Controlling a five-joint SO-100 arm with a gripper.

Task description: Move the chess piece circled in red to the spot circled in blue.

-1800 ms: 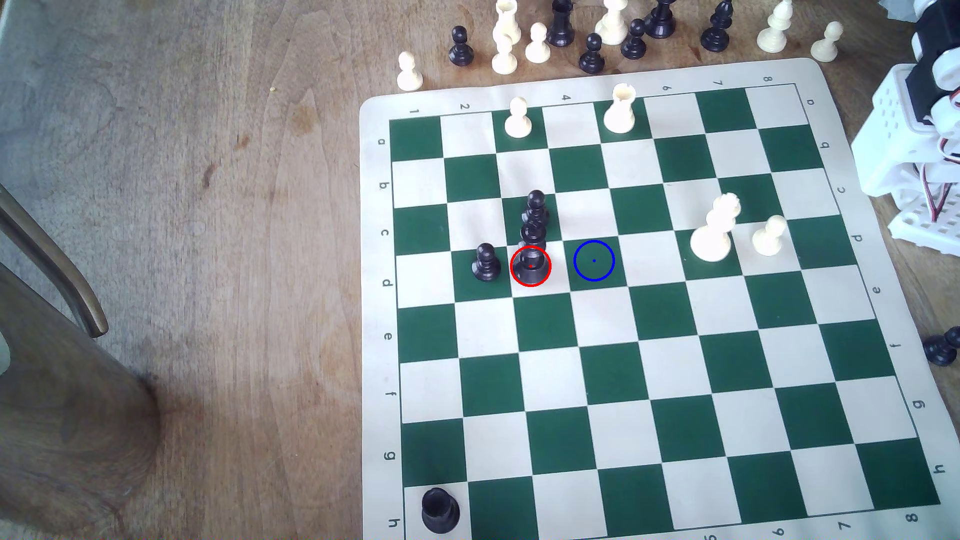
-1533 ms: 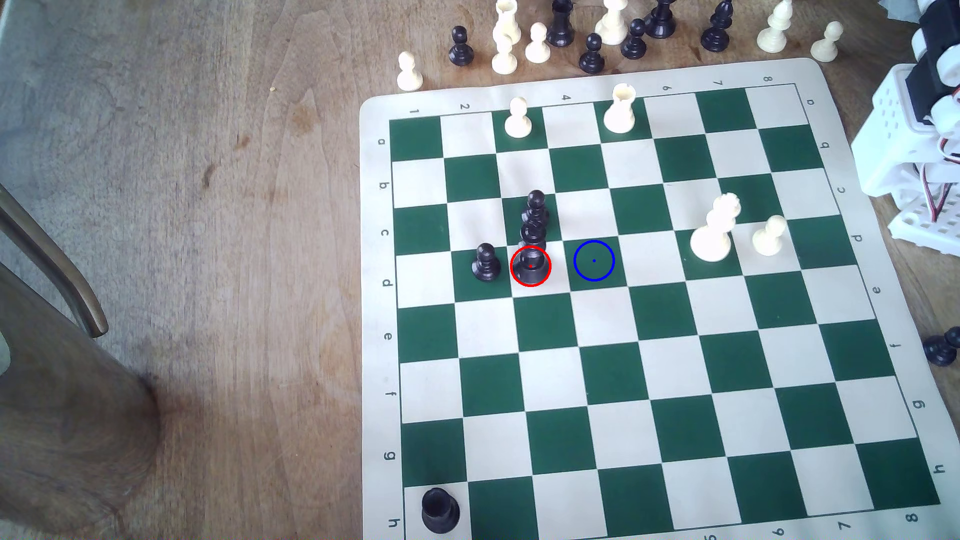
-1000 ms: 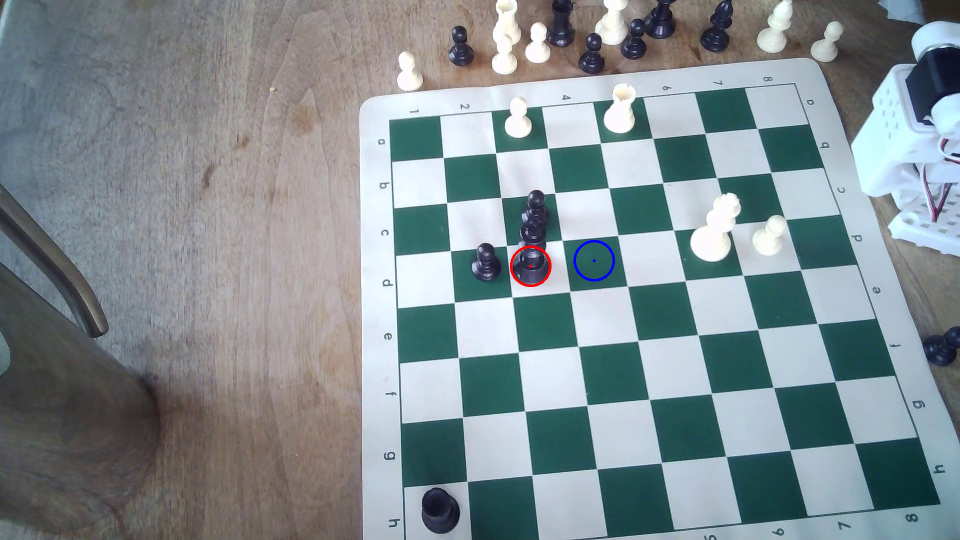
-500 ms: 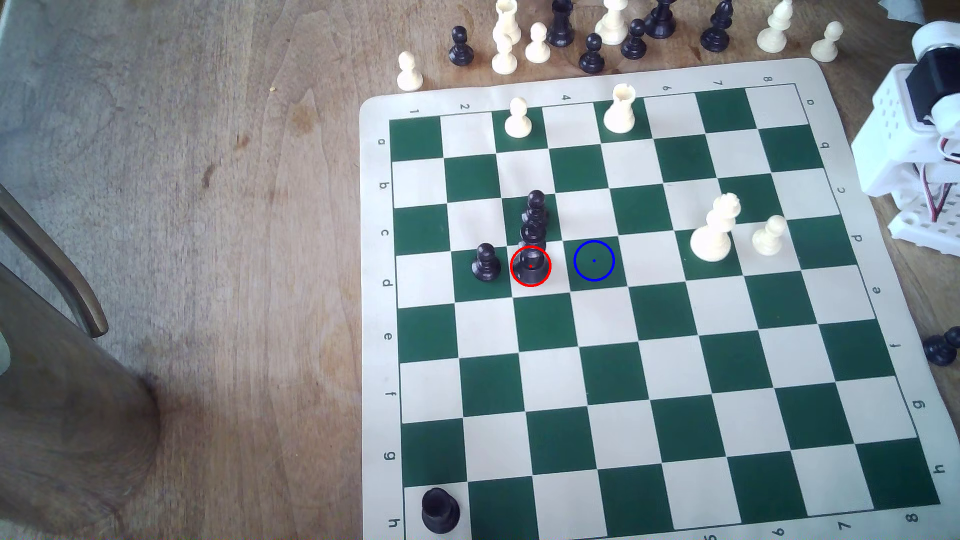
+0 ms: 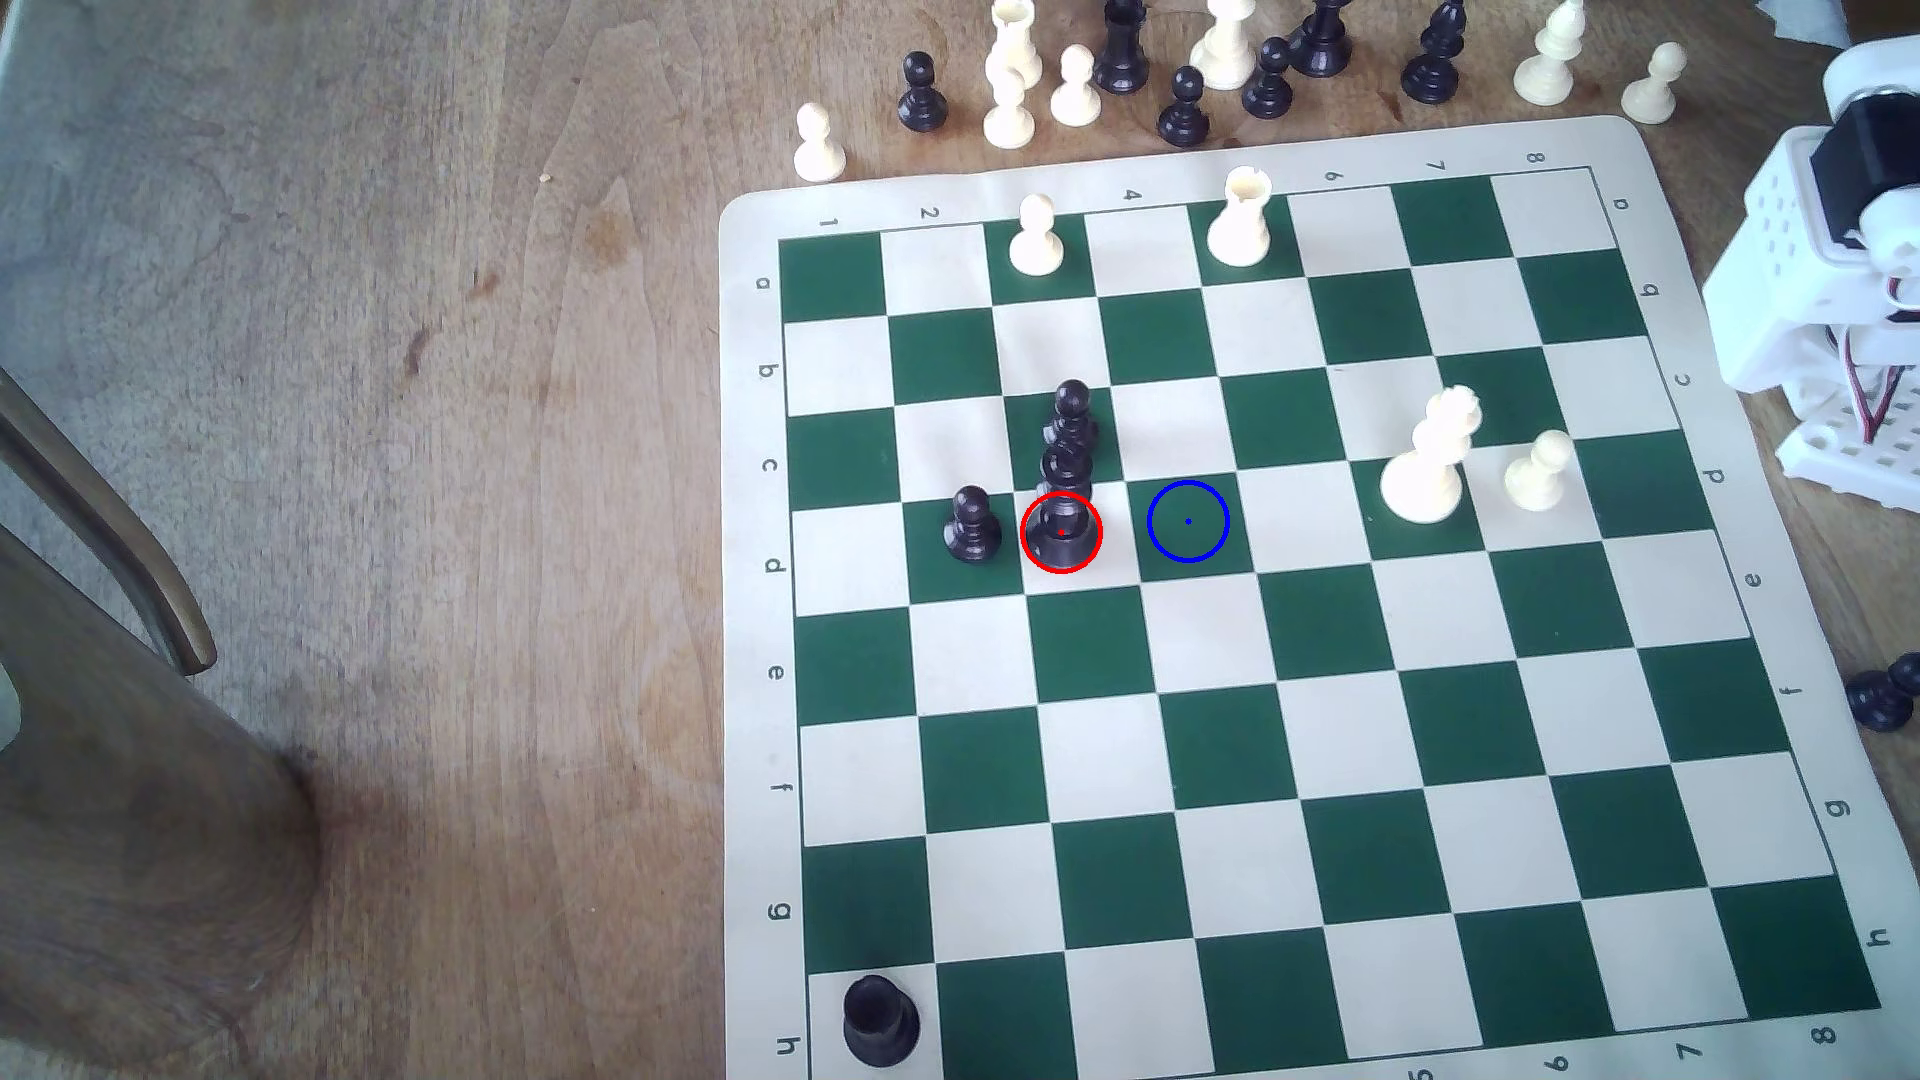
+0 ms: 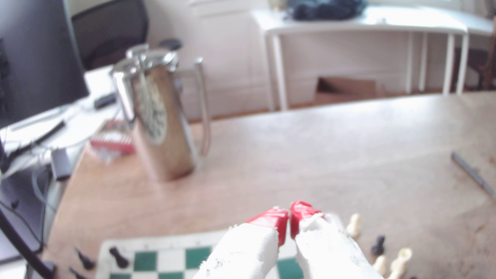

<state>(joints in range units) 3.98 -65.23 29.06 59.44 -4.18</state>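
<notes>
While fingers pinch closed on nothing, chess piece upright, crown up, beside spot

Overhead exterior; low forward wrist camera

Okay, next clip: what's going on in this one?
A small robot arm sits at the chessboard's edge on the exterior view's right; nothing has been picked up. The red-ringed black piece stands on its cream square, with a black pawn beside it and another behind. The blue-ringed green square next to it is free. In the wrist view, the red-tipped claw is shut, empty, and raised above the board's edge.
</notes>
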